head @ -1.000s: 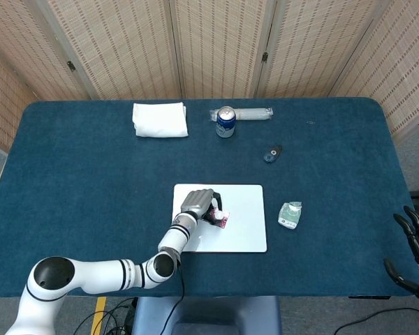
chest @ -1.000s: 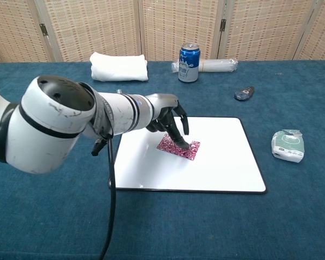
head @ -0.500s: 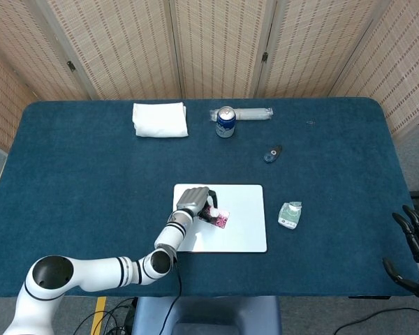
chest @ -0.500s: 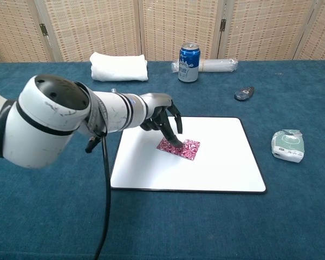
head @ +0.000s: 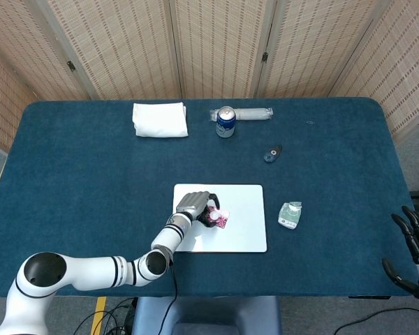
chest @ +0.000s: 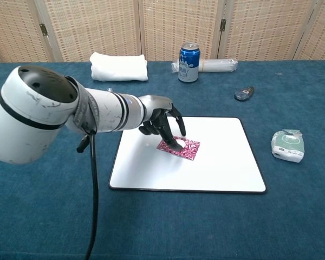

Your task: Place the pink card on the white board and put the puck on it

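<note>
White board [chest: 222,162] bears pink card [chest: 185,148], left hand [chest: 161,120] touching.

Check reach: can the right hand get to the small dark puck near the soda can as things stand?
Probably not without a long move. The right hand sits off the table's right edge, far from the puck. Nothing lies between them, so the way is free.

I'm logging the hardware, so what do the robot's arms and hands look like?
The left arm is glossy white with black joint bands, and a black cable hangs from it. The left hand is silver-grey with black fingers. The right hand shows black fingers.
</note>
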{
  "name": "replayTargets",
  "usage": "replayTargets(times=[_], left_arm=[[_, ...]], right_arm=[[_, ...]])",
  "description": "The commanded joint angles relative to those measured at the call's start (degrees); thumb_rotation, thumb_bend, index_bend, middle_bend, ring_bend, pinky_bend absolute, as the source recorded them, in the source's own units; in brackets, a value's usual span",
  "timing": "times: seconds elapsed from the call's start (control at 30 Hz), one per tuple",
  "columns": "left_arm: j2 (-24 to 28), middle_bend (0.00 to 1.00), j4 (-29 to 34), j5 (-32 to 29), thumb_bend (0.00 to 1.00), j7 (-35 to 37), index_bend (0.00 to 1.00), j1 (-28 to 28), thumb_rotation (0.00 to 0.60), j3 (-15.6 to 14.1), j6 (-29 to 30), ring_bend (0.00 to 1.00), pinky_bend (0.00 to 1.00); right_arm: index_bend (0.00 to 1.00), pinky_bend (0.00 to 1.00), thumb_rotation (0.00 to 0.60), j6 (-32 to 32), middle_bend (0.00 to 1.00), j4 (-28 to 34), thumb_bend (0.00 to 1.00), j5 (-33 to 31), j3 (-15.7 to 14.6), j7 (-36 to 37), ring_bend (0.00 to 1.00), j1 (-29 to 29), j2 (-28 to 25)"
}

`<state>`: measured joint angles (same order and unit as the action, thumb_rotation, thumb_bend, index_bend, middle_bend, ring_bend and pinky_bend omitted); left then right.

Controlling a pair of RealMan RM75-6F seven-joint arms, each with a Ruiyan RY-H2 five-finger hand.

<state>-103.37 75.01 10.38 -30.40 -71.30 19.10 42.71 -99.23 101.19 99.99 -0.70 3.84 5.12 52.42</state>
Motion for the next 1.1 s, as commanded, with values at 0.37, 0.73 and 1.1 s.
replayTargets(times=[0.37, 0.73, 1.1], left_arm=[[18.9, 1.00, 31.7, 14.9, 0.30, 5.6, 0.32, 9.1, 0.600, 0.4, 8.6, 0.90, 1.00], [47.1, 0.26, 53.4, 52.0, 0.25, 9.3, 0.00, 32.4, 0.532, -14.8, 19.8, 0.30, 0.80], [40.8, 0.00, 28.4, 78.1, 0.25, 10.9, 0.00, 58.7, 0.575, -27.7, 51.6, 0.07, 0.47]], right_arm=[[0.05, 0.00, 0.600, -0.3, 0.00, -0.2, 0.26, 2.2, -0.7, -0.5, 0.00, 0.1, 0.3], [0.04, 0.00, 0.600, 3.5, 0.00, 0.6, 0.26, -0.4, -0.2, -3.2, 0.00, -1.2, 1.4], [0.03, 0.00, 0.600, 10.5, 0.00, 2.1, 0.27, -7.3, 1.3, -10.6, 0.00, -3.8, 4.5]])
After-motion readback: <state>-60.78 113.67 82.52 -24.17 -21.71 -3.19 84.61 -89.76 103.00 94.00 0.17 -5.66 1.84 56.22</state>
